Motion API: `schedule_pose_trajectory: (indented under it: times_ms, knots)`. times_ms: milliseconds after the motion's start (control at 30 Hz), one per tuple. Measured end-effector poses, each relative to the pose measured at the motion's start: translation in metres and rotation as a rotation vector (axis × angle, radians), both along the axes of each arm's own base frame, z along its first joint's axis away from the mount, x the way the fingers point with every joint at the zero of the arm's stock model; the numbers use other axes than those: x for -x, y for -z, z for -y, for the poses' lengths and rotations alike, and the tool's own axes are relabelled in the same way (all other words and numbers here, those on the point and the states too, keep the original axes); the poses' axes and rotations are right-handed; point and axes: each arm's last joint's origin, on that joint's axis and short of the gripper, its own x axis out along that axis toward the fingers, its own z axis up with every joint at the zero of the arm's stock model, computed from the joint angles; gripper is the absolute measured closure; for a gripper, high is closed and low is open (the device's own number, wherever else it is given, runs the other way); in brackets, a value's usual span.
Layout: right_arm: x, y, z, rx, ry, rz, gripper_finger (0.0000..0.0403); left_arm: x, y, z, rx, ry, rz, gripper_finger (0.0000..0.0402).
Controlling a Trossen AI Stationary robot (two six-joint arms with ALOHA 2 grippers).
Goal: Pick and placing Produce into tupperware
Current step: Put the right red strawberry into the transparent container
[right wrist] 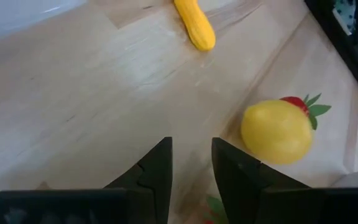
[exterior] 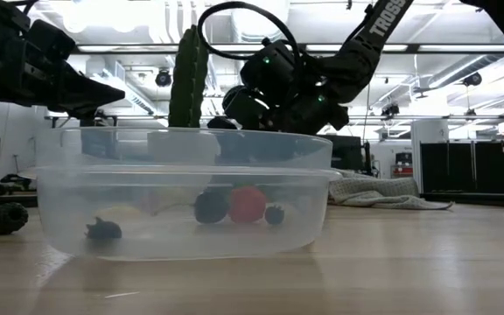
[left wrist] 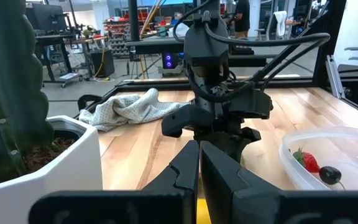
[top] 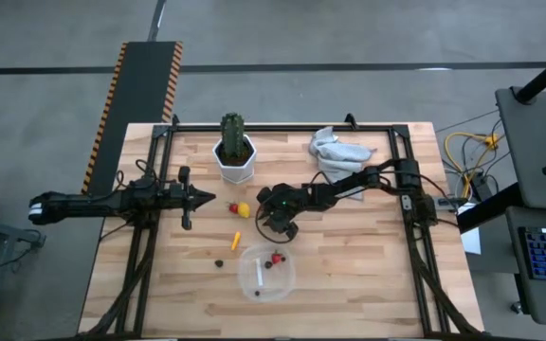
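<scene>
**Five pieces left out, and a narrow gap to catch them with**

Five pieces lie on the table [top: 368,284] outside the clear tub [top: 287,281] at lower centre of the high view. The tub already holds a red strawberry [top: 275,257] and some dark berries.

Nearest the tub, to its left, sits a loose dark berry [top: 219,263]. It is small and round, so a finger that clips it would likely send it rolling.

Just above the tub's upper left corner lies the orange piece [top: 236,239]. It is long and rounded, so fingers closing on it may slide over it.

The right gripper [right wrist: 191,146] hangs low over a strawberry at centre frame, its fingers only slightly apart with nothing between them. In the right wrist view the lemon [right wrist: 277,132] sits to the right of that gap, not in line with it, and looks wider than it. Coming down like this, a finger could land on the lemon and shove it into the second strawberry [right wrist: 303,104] touching it behind.

Further left, the left gripper [left wrist: 199,149] waits with its fingers pressed together, near those two fruits. A wide swing by the right arm could foul it.

Farthest up, the cactus pot [top: 236,169] stands close enough for a nudged lemon to roll against it.
</scene>
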Motion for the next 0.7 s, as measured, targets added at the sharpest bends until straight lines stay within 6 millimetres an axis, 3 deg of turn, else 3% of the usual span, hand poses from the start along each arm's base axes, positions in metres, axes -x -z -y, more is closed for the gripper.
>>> schedule_pose_trajectory:
  times_ms: [500, 700]
  knots:
    - [0.000, -0.005, 0.001, 0.022, 0.024, 0.008, 0.0309, 0.000, 0.000, 0.000, 0.000, 0.000, 0.000, 0.0402]
    - [-0.003, -0.016, 0.014, 0.028, 0.096, 0.038, 0.0306, 0.000, 0.000, 0.000, 0.000, 0.000, 0.000, 0.0402]
